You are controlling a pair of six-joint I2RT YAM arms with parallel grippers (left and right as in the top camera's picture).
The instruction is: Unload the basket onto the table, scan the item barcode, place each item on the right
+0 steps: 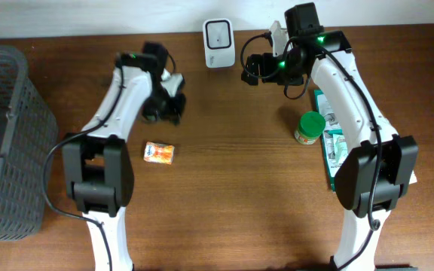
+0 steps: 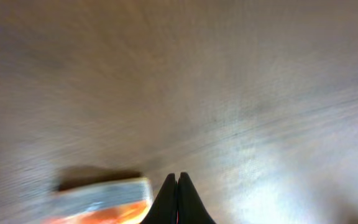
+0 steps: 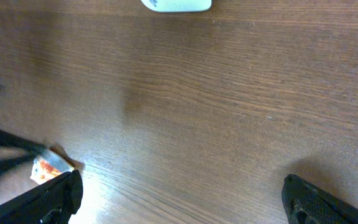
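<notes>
The main risk, as I judge it, is that the left gripper (image 2: 178, 198) reaches the small orange packet (image 1: 159, 153) with its jaws pressed together and empty. Fingers that meet the packet shut would shove it across the table (image 1: 232, 196) instead of taking it. Even with the jaws parted, the packet lies flat and looks thin, so the fingertips could skid over it or pinch only an edge, and it might drop on the way to the scanner (image 1: 219, 43). Which face carries the barcode cannot be told, so it may end up facing away from the scanner. The right gripper (image 3: 179, 202), spread wide and holding nothing, hangs near the scanner and could nudge it if it swings. In the blurred left wrist view, the packet sits low and just to the left of the shut fingertips, seemingly not touching. From overhead it lies apart from the left gripper, on its base-ward side, and well apart from the right gripper.
</notes>
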